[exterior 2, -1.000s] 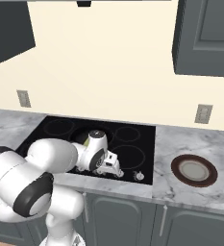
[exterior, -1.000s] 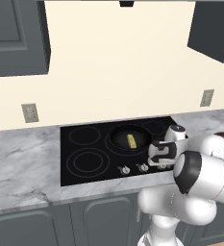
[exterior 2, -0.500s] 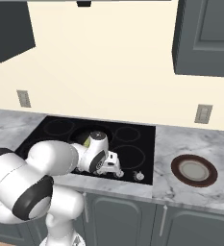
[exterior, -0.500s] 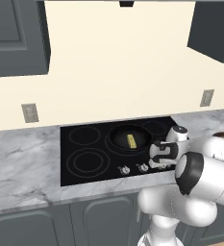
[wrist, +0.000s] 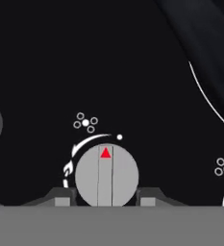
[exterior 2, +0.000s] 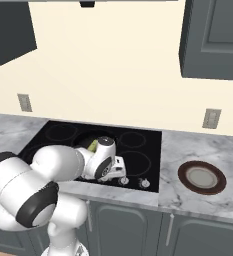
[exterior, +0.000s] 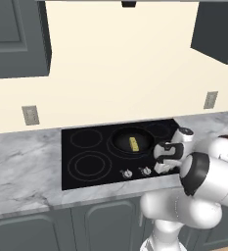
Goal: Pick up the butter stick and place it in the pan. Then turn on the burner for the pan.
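Left base view: butter stick [exterior: 134, 143] lies lengthwise front-to-back in pan [exterior: 124, 145]; jaws pinch knob [wrist: 106, 175].

butter stick [exterior: 133, 143] lying in black pan [exterior: 132, 141] on cooktop [exterior: 86, 162], end effector [exterior: 160, 167] low over front knobs [exterior: 128, 173]

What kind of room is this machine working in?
A kitchen, computer-rendered by the look of it. A black glass cooktop with round silver knobs is set into a grey marble counter, dark grey cabinets hang above, and a black frying pan sits on it.
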Robot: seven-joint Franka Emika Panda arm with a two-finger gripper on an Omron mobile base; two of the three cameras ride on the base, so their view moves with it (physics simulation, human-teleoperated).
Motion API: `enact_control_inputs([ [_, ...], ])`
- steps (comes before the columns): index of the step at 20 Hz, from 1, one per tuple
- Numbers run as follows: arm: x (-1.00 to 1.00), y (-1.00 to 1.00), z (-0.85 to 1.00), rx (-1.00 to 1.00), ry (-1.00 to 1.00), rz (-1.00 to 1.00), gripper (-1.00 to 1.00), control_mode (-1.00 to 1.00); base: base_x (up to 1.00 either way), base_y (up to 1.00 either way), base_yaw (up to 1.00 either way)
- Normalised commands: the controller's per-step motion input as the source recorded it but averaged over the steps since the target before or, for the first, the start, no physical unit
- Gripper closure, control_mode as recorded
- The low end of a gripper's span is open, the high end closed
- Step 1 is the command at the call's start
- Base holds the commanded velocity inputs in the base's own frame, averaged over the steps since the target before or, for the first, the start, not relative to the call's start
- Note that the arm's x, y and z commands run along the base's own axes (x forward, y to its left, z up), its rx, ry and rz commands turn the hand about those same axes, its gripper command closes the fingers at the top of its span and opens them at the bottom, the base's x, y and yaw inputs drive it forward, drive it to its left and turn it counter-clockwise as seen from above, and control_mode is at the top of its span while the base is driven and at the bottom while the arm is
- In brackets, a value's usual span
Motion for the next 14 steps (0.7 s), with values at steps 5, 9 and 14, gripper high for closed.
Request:
enact_control_inputs([
  [5,0.01,0.0,0.0,0.0,0.0,0.26,1.0,-1.0,0.0,0.0,0.0],
  [9,0.0,0.0,-0.01,0.0,0.0,0.26,1.0,-1.0,0.0,0.0,0.0],
  [14,0.0,0.0,0.0,0.0,0.0,0.17,1.0,-1.0,0.0,0.0,0.0],
])
